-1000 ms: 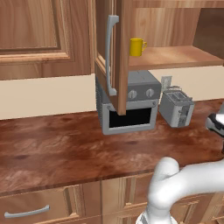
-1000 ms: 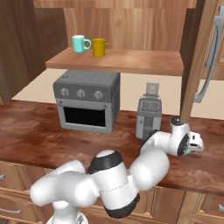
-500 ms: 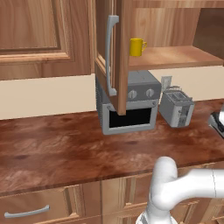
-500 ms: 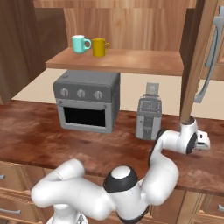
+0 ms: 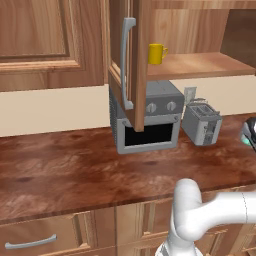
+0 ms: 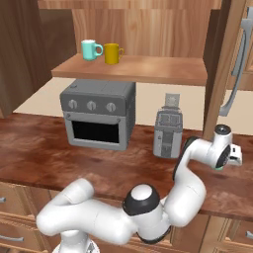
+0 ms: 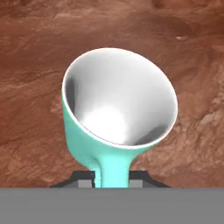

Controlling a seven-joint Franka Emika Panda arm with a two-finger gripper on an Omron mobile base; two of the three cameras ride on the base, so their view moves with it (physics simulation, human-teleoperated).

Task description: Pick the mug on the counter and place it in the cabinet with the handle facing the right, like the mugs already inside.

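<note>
The teal mug (image 7: 118,100) with its white inside is held just above the reddish-brown counter (image 7: 35,52), seen from above in the hand view. Its loop handle runs down between my finger tips, and my gripper (image 7: 112,177) is shut on that handle. In the right base view my hand (image 6: 226,152) hangs low over the counter at the far right. The cabinet shelf (image 6: 148,70) holds a yellow mug (image 6: 112,53) and a second teal mug (image 6: 90,49), both handles pointing right. The cabinet door (image 5: 136,65) with its grey bar handle stands open.
A grey toaster oven (image 6: 99,116) sits under the shelf, with a silver toaster (image 6: 167,132) to its right, just left of my hand. The open door edge (image 6: 220,69) hangs above my hand. Drawers (image 5: 45,235) line the counter front.
My hand has swung further right over the counter, and the gripper has gone from open to shut on the mug's handle.
</note>
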